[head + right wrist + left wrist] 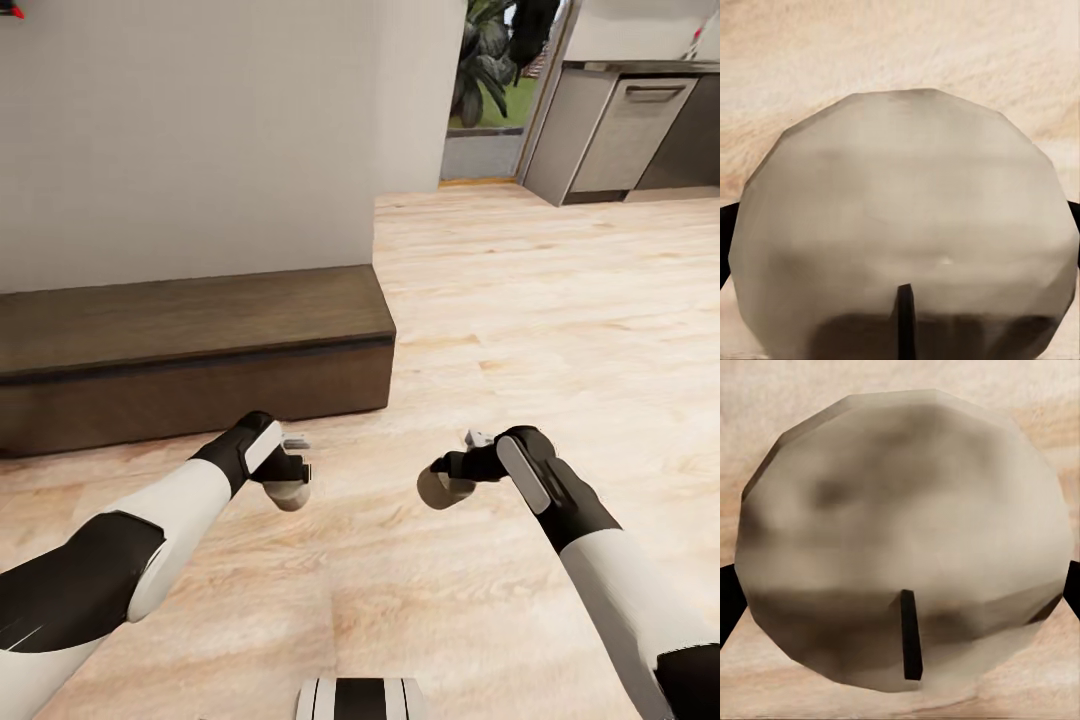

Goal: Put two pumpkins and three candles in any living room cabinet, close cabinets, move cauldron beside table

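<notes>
Candles: left gripper (290, 490) and right gripper (445, 487) each pinch one (904, 540) (904, 225); rigid, light, gripped across sides.
Cabinet (190, 350): shut.

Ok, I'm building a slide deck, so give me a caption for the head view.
Both pincers, left and right, each holding a candle, over wood floor beside the closed low cabinet.

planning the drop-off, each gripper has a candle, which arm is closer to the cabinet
Left, probably. The left gripper with its candle hangs just off the cabinet; the right gripper is over open floor beyond the cabinet's end.
</notes>
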